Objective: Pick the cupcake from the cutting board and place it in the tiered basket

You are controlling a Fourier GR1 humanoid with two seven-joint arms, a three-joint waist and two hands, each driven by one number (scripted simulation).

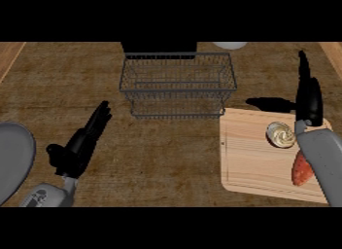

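Wood counter [166, 160]: brown and grained; everything stands on it.
Right hand [312, 102]: fingers straight and close together, pointing away from the robot. It holds nothing. It lies over the board's far right corner, and its wrist end is just beside the cupcake; I cannot tell whether they touch.
Left hand [84, 143]: fingers straight, slanting up and to the right towards the basket, thumb [56, 151] out to the left. It holds nothing and is well apart from the board.
Cupcake [280, 134]: on the board, in its far right part, just left of the right wrist. Seen from above it is a round cream top inside a pale rim, and looks upright. From here it shows no long axis.
Board [249, 160]: light wood with rounded corners, at the right. It carries the cupcake and a red-orange piece [300, 171], which the right forearm partly hides.
Basket [178, 85]: grey wire, tiered, at the middle far side, well apart from the cupcake. Only the counter shows through its wires.
Plate [5, 163]: grey, at the left edge, near the left forearm.
Far edge: a dark block [160, 47] behind the basket, and a white round thing [230, 44], cut off.
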